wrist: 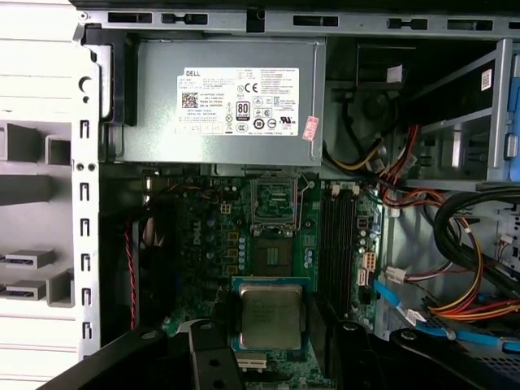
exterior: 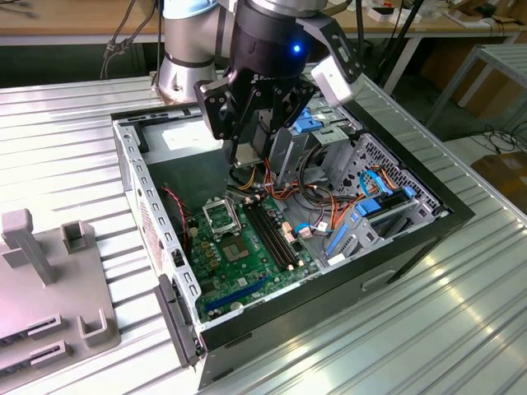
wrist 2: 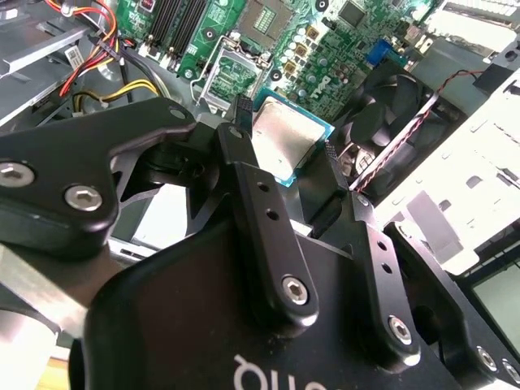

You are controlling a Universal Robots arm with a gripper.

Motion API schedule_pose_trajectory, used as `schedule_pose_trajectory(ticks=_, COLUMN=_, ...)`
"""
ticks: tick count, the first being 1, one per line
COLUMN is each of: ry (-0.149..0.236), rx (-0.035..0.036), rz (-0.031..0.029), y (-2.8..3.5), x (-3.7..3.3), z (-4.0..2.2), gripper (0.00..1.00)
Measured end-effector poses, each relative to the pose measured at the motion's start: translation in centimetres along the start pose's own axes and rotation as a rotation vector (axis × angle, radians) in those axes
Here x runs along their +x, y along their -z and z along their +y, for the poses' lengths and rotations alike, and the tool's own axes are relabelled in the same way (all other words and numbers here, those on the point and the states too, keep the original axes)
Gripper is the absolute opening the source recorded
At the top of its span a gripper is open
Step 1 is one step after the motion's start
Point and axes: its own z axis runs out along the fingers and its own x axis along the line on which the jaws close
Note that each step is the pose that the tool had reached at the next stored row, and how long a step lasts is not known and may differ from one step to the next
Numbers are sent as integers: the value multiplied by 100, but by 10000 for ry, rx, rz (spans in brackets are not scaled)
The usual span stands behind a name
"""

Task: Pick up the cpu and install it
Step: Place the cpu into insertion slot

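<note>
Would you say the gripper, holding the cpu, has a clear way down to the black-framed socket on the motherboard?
Probably yes: the gripper grips the cpu above the open case, and nothing covers the socket; the cables and memory slots lie off to its side.

Ribbed metal table (exterior: 66, 140), computer case (exterior: 387, 265), grey fixture (exterior: 49, 309)

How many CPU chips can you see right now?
1. The cpu is clamped in the gripper above the motherboard; more could be hidden from view.
</note>
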Motion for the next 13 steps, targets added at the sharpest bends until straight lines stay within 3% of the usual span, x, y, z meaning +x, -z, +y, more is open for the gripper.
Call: schedule_pose_trajectory(ticks=13, ry=0, rx=2, rz=2, y=-30, x=0, z=-37, gripper=47)
